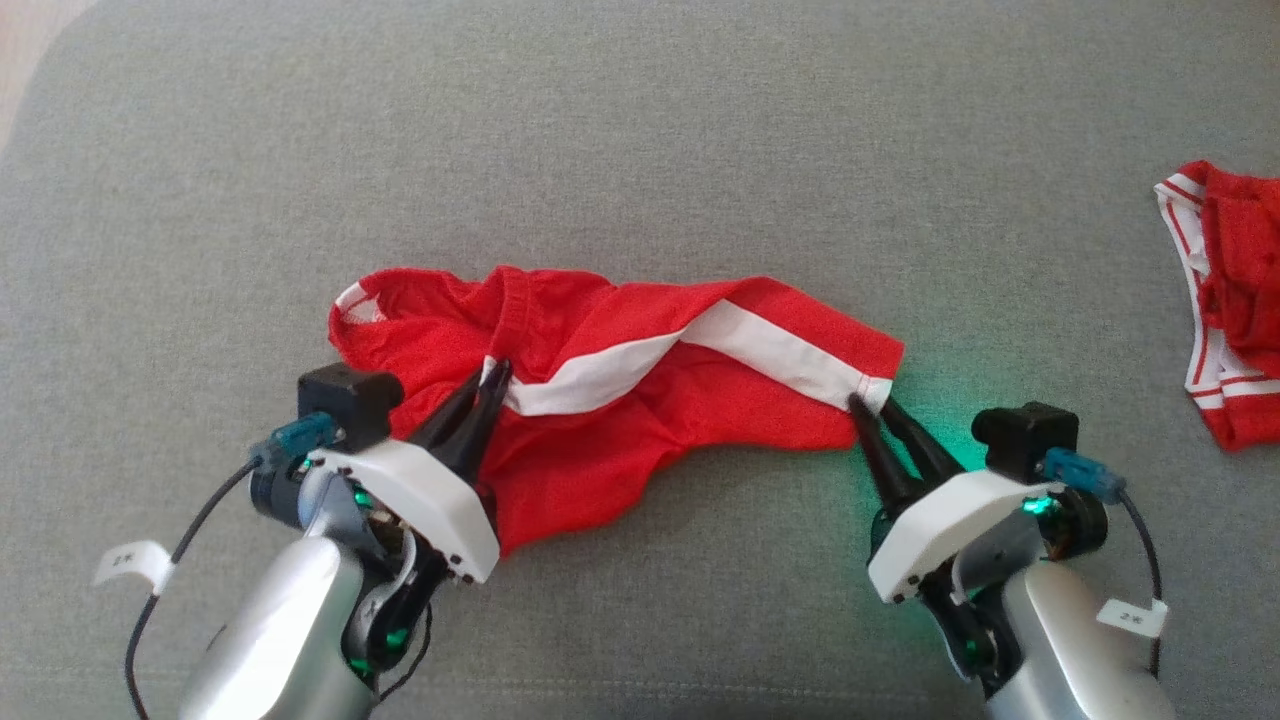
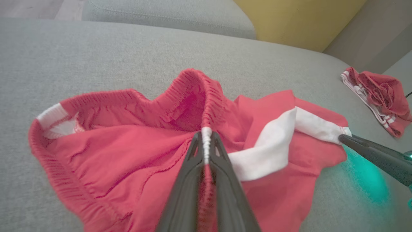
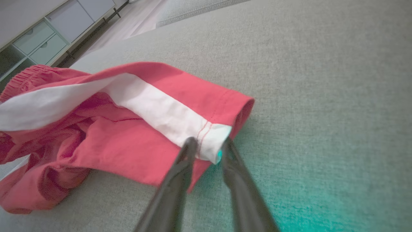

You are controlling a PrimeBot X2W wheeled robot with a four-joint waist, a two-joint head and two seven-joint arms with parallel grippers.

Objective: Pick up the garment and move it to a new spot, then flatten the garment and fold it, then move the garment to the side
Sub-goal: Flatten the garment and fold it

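One tool (image 2: 206, 137), left, tight on shorts (image 2: 112, 151)

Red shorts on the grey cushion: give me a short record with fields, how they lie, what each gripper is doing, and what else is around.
garment: red shorts with a white side stripe, crumpled, lying on the cushion
surface: grey cushion
left gripper: shut on the elastic waistband
right gripper: jaws apart, one on each side of the white-striped leg hem; a firm pinch can't be confirmed
nearby: second red and white garment, bunched, lying apart at the robot's right
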